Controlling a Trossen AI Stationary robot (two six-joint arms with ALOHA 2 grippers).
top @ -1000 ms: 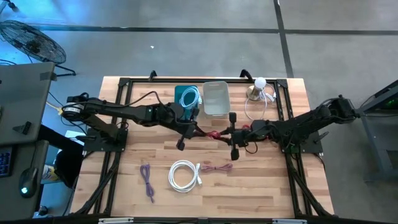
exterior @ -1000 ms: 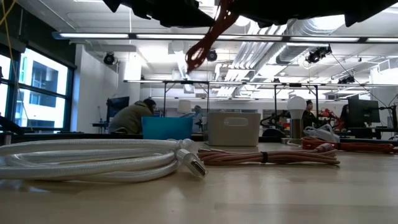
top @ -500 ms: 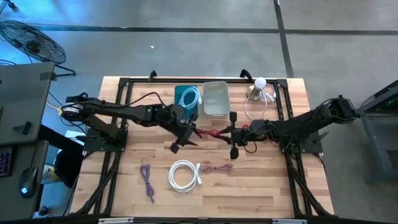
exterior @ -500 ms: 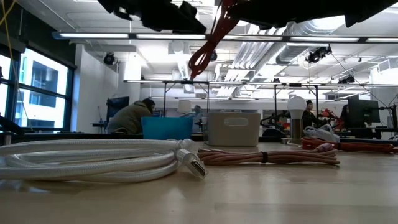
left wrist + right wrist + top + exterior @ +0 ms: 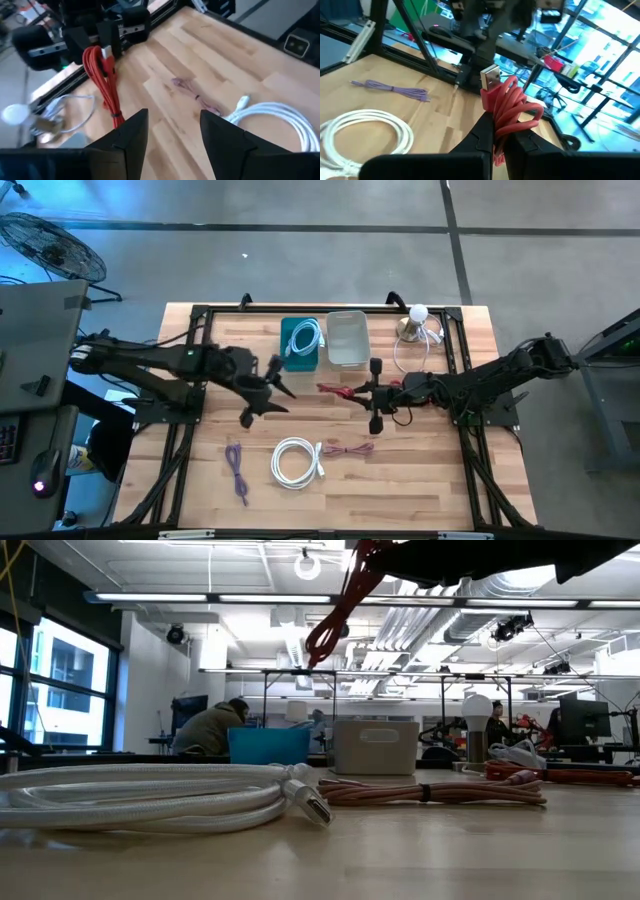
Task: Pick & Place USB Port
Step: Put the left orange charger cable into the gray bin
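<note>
A bundled red USB cable (image 5: 338, 390) hangs in the air over the table's middle, with my right gripper (image 5: 360, 393) shut on it. Its silver plug (image 5: 491, 77) sticks up above the fingers. My left gripper (image 5: 262, 392) stands open to the left of the bundle, apart from it, with nothing between its fingers (image 5: 131, 134). A blue bin (image 5: 301, 342) holding a light blue cable and a pale bin (image 5: 347, 338) stand side by side at the far middle of the table. My right gripper pinches the red bundle's looped end (image 5: 510, 112), just below the plug, between its two fingers. The fingers come level from the table's right. The bundle is lifted clear of the table, and its free end (image 5: 325, 635) hangs down below the fingers.
On the near half of the table lie a coiled white cable (image 5: 297, 460), a pink cable (image 5: 346, 448) and a purple cable (image 5: 236, 468). A lamp with a white bulb (image 5: 416, 320) and loose white cord stands at the far right. Black frame rails (image 5: 190, 430) run along both sides.
My left gripper has opened and let go of the red cable, then drawn back toward the table's left edge. The red bundle stays in my right gripper, now hanging freely from it.
</note>
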